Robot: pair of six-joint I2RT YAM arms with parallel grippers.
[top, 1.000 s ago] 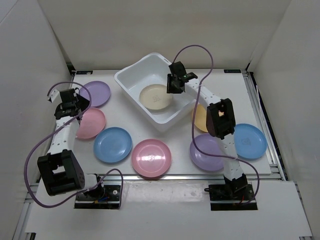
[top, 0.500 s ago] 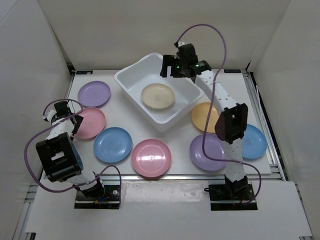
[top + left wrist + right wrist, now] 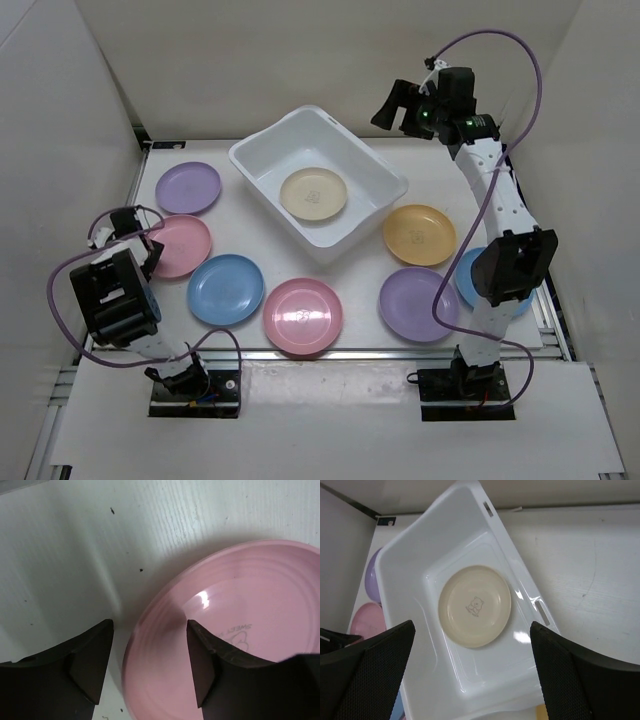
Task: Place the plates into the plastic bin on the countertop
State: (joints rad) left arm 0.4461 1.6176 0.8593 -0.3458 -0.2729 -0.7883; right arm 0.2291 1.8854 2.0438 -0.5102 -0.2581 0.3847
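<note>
The white plastic bin (image 3: 262, 143) stands at the back middle of the countertop (image 3: 440, 170) with a cream plate (image 3: 314, 193) flat inside it. My right gripper (image 3: 395, 105) is open and empty, high up behind the bin's right corner. Its wrist view looks down on the bin (image 3: 410, 580) and the cream plate (image 3: 475, 605) between my open right gripper (image 3: 472, 630). My left gripper (image 3: 140, 250) is open at the left rim of a pink plate (image 3: 180, 245). In the left wrist view the pink plate (image 3: 240, 610) has its rim between the fingers of my left gripper (image 3: 150, 655).
Loose plates lie round the bin: purple (image 3: 188, 187), pink, blue (image 3: 226, 289), pink (image 3: 303, 315), purple (image 3: 415, 303), yellow-orange (image 3: 420, 234), and a blue one (image 3: 463, 280) mostly hidden behind the right arm. White walls close in the left, back and right.
My right gripper has risen out of the bin and swung back to the right, leaving the cream plate inside. My left gripper has moved nearer, down to the pink plate's left rim.
</note>
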